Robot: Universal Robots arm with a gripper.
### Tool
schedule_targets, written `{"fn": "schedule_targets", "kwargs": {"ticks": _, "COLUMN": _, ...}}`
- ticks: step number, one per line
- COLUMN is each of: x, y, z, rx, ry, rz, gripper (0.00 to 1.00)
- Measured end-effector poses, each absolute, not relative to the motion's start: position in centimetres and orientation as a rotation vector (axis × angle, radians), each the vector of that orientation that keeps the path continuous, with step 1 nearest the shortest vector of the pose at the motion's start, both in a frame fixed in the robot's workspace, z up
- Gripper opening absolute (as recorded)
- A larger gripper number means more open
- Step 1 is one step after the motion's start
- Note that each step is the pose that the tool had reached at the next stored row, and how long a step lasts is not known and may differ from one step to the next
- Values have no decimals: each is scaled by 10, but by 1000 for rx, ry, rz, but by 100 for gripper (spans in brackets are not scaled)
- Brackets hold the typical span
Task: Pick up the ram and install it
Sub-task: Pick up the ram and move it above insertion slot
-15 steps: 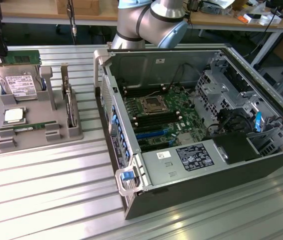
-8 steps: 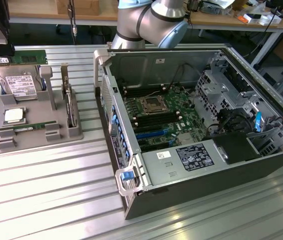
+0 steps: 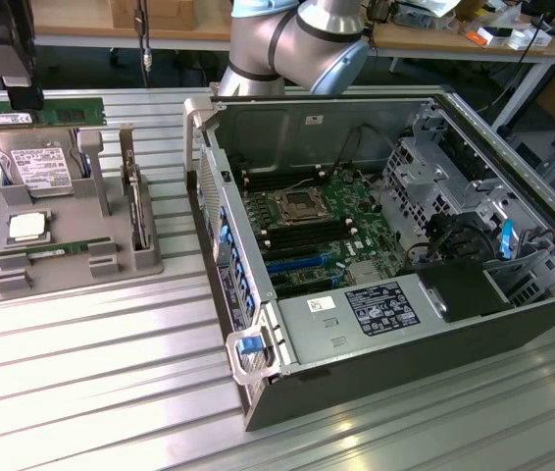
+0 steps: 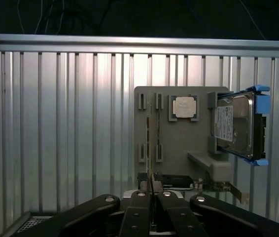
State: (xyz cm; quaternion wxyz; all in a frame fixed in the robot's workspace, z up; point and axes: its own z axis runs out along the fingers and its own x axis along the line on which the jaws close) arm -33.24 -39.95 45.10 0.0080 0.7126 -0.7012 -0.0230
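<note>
Jaws narrow, clamped on the ram, held level in the air over the grey tray, desk far corner at the exterior view's left, well apart from the open computer case.

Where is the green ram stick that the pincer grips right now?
At the exterior view's far left, the ram is held in the pincer above the grey tray, just over the hard drive.
</note>
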Motion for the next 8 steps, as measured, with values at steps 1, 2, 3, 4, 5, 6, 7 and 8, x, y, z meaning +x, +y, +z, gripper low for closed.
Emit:
{"fn": "schedule_targets", "kwargs": {"ticks": 1, "x": -331, "y": -399, "z": 451, "rx": 2227, "ry": -2192, "rz": -72, "gripper": 12}}
{"fn": "schedule_targets", "kwargs": {"ticks": 2, "x": -330, "y": -399, "z": 451, "rx": 2227, "ry": -2192, "rz": -72, "gripper": 12}}
{"fn": "schedule_targets", "kwargs": {"ticks": 3, "x": -329, "y": -399, "z": 451, "rx": 2227, "ry": -2192, "rz": -72, "gripper": 12}}
{"fn": "schedule_targets", "kwargs": {"ticks": 4, "x": -328, "y": -399, "z": 451, "rx": 2227, "ry": -2192, "rz": -72, "gripper": 12}}
{"fn": "schedule_targets", "kwargs": {"ticks": 5, "x": -327, "y": -399, "z": 451, "rx": 2227, "ry": -2192, "rz": -72, "gripper": 12}}
{"fn": "schedule_targets", "kwargs": {"ticks": 6, "x": -326, "y": -399, "z": 451, "rx": 2227, "ry": -2192, "rz": -72, "gripper": 12}}
{"fn": "schedule_targets", "kwargs": {"ticks": 7, "x": -325, "y": -399, "z": 451, "rx": 2227, "ry": -2192, "rz": -72, "gripper": 12}}
{"fn": "schedule_targets", "kwargs": {"ticks": 8, "x": -324, "y": -399, "z": 451, "rx": 2227, "ry": -2192, "rz": -72, "gripper": 12}}
